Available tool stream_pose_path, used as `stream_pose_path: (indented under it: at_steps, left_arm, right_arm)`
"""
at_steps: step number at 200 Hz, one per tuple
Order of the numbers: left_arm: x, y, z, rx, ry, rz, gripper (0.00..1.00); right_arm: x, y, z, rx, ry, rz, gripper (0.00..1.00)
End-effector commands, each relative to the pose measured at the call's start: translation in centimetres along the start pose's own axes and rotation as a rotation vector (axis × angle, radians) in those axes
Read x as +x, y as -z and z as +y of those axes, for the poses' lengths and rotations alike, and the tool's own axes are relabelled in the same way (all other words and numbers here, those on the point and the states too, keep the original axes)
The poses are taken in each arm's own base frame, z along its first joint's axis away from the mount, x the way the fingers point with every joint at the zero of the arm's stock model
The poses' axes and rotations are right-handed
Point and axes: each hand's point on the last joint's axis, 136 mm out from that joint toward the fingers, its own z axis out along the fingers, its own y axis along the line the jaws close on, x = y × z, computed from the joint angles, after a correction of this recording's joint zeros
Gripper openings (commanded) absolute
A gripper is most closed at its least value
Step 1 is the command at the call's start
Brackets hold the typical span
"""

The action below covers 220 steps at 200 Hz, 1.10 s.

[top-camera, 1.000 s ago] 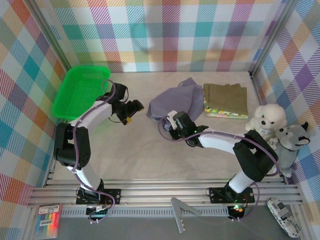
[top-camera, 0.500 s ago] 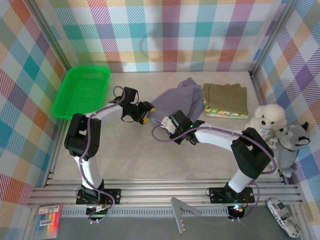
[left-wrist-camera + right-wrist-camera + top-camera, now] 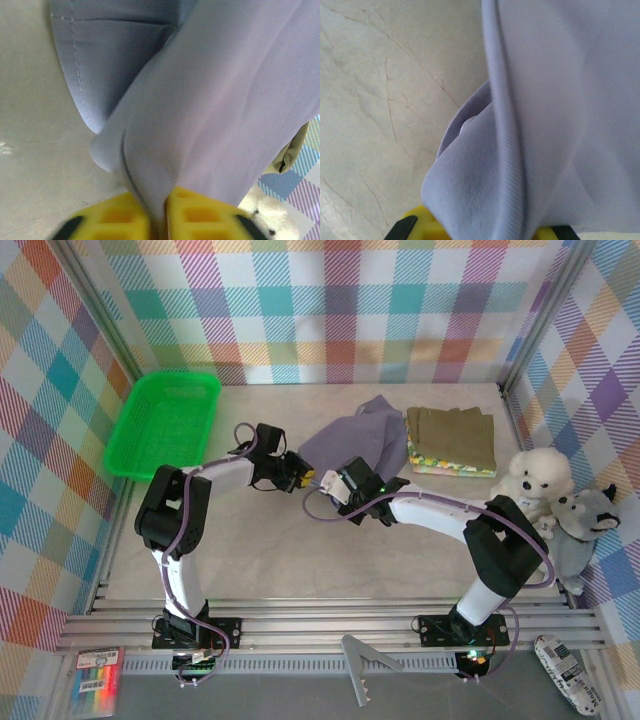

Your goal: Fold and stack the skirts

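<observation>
Your grey-lavender skirt (image 3: 355, 435) lies crumpled at the middle back of the table (image 3: 300, 550), just left of the folded pile where the olive-brown skirt (image 3: 452, 435) sits on the floral skirt (image 3: 440, 466). Its near edge is now pinched twice. The left gripper (image 3: 303, 477), which a second ago stood open over by the green basket (image 3: 165, 425), has swung in and pressed its yellow fingers (image 3: 125, 220) onto a fold of cloth, just beside the right gripper (image 3: 338, 483), clamped on the neighbouring edge. With both points held, you look ready to lift and spread the skirt for folding
</observation>
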Motion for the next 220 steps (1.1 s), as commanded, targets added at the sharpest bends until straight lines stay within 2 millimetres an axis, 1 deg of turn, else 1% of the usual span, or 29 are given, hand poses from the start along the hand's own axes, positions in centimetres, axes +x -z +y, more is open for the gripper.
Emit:
stream_pose_path:
  at_steps: [1,15,27,29,30,36,37,43,45,51,61,64,67,75,76,87,92,96,103,114,120,134,147,150,155,172,177,198,220]
  left_arm:
    - [-1.0,1.4,-2.7,0.069,-0.046,-0.042,0.00]
    - [-2.3,4.2,-4.5,0.068,-0.117,-0.125,0.00]
    - [-3.0,7.6,-6.3,0.027,-0.216,-0.213,0.00]
    - [-3.1,8.3,-6.9,0.025,-0.245,-0.233,0.00]
    - [-3.1,8.5,-6.8,0.013,-0.253,-0.238,0.00]
    - [-3.2,10.5,-8.5,-0.002,-0.330,-0.286,0.00]
    - [-3.2,10.7,-8.5,-0.009,-0.341,-0.291,0.00]
    - [-3.1,12.7,-10.7,-0.006,-0.424,-0.338,0.00]
    - [-3.1,13.1,-10.9,-0.015,-0.444,-0.347,0.00]
    - [-2.9,15.0,-13.0,-0.010,-0.519,-0.387,0.00]
    - [-2.5,18.0,-16.0,-0.007,-0.626,-0.452,0.00]
    - [-2.4,18.5,-16.5,-0.011,-0.654,-0.466,0.00]
    - [-2.2,19.5,-17.6,0.000,-0.687,-0.488,0.00]
    - [-1.7,21.5,-19.8,0.018,-0.761,-0.534,0.00]
    - [-1.6,21.7,-20.0,0.020,-0.769,-0.539,0.00]
    - [-0.9,23.6,-22.4,0.053,-0.854,-0.584,0.00]
    - [-0.7,24.2,-23.1,0.063,-0.879,-0.601,0.00]
    - [-0.6,24.6,-23.5,0.066,-0.896,-0.612,0.00]
    - [-0.5,25.3,-24.1,0.064,-0.923,-0.628,0.00]
    - [-0.3,26.2,-24.7,0.051,-0.957,-0.646,0.00]
    - [-0.1,26.7,-24.9,0.045,-0.976,-0.655,0.00]
    - [0.3,27.5,-25.2,0.044,-1.016,-0.668,0.00]
    - [0.5,28.1,-25.2,0.037,-1.035,-0.678,0.00]
    - [0.6,28.2,-25.1,0.035,-1.039,-0.678,0.00]
    - [0.7,28.3,-25.1,0.033,-1.044,-0.679,0.00]
    - [1.0,29.3,-24.8,0.017,-1.059,-0.695,0.00]
    - [1.1,29.5,-24.6,0.011,-1.061,-0.698,0.00]
    - [1.9,30.9,-24.2,0.002,-1.078,-0.712,0.00]
    - [3.3,32.3,-23.3,0.008,-1.086,-0.706,0.00]
  right_arm:
    - [-1.9,3.2,-1.4,0.037,0.038,-0.053,0.00]
    - [-2.3,4.8,-2.2,0.055,0.063,-0.065,0.00]
    - [-3.0,6.7,-3.1,0.069,0.089,-0.086,0.00]
    - [-3.2,7.0,-3.3,0.070,0.094,-0.092,0.00]
    - [-3.2,7.2,-3.4,0.071,0.097,-0.095,0.00]
    - [-3.8,8.2,-4.0,0.082,0.115,-0.114,0.00]
    - [-3.9,8.4,-4.2,0.085,0.117,-0.118,0.00]
    - [-4.6,9.4,-4.9,0.101,0.134,-0.140,0.00]
    - [-4.9,9.8,-5.3,0.109,0.138,-0.152,0.00]
    - [-5.5,10.7,-6.1,0.128,0.149,-0.171,0.00]
    - [-7.2,12.8,-8.9,0.206,0.143,-0.225,0.00]
    - [-7.8,13.5,-9.8,0.231,0.134,-0.244,0.00]
    - [-8.3,14.1,-10.6,0.250,0.122,-0.263,0.00]
    - [-9.4,15.6,-12.3,0.282,0.096,-0.313,0.00]
    - [-10.0,16.2,-12.7,0.287,0.087,-0.339,0.00]
    - [-11.2,17.6,-13.6,0.256,0.079,-0.400,0.00]
    - [-11.7,18.0,-13.4,0.226,0.101,-0.407,0.00]
    - [-12.0,18.2,-13.7,0.228,0.115,-0.398,0.00]
    - [-12.4,18.3,-14.9,0.281,0.122,-0.368,0.00]
    - [-13.1,19.6,-17.2,0.376,0.088,-0.370,0.00]
    - [-13.6,20.2,-17.1,0.353,0.086,-0.409,0.00]
    - [-14.3,21.1,-15.3,0.226,0.120,-0.485,0.00]
    - [-14.5,21.6,-16.8,0.287,0.081,-0.473,0.00]
    - [-14.6,21.8,-16.8,0.285,0.072,-0.476,0.00]
    - [-14.5,22.0,-16.3,0.248,0.074,-0.479,0.00]
    - [-14.8,23.5,-13.2,0.101,0.134,-0.539,0.00]
    - [-14.9,23.9,-12.8,0.083,0.137,-0.553,0.00]
    - [-14.7,25.4,-12.3,0.071,0.125,-0.578,0.00]
    - [-14.3,27.3,-10.2,-0.012,0.136,-0.618,0.00]
